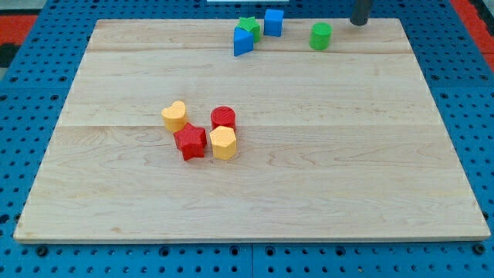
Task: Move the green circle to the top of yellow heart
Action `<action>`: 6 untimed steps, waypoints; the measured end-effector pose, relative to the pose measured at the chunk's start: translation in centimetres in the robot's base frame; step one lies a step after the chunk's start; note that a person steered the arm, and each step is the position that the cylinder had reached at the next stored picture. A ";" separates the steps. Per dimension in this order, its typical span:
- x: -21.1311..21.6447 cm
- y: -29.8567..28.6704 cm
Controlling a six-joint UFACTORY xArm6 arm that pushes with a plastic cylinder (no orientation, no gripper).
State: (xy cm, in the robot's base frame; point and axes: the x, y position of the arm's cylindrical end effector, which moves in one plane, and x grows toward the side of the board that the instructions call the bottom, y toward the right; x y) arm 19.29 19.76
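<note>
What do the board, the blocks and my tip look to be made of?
Board: pale wood, matte, with visible grain and plank seams. Blocks, such as the green circle and yellow heart: probably plastic, solid colour with a ridged, possibly printed texture. My tip, at the view's right of the green circle: dark and smooth; material unclear.

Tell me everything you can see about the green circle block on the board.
The green circle is a short, bright green cylinder with a flat round top, looking like ribbed plastic. It stands upright near the top edge of the wooden board, toward the view's right. Nothing touches it: the blue cube and green star sit apart to its left, and my tip is a little way off to its upper right, not in contact. The yellow heart lies far off, down and left.
</note>
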 end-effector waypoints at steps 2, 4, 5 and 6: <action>3.2 -7.3; 6.7 -10.0; 12.4 -13.5; 16.7 -18.9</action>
State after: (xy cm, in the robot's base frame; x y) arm 36.00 0.89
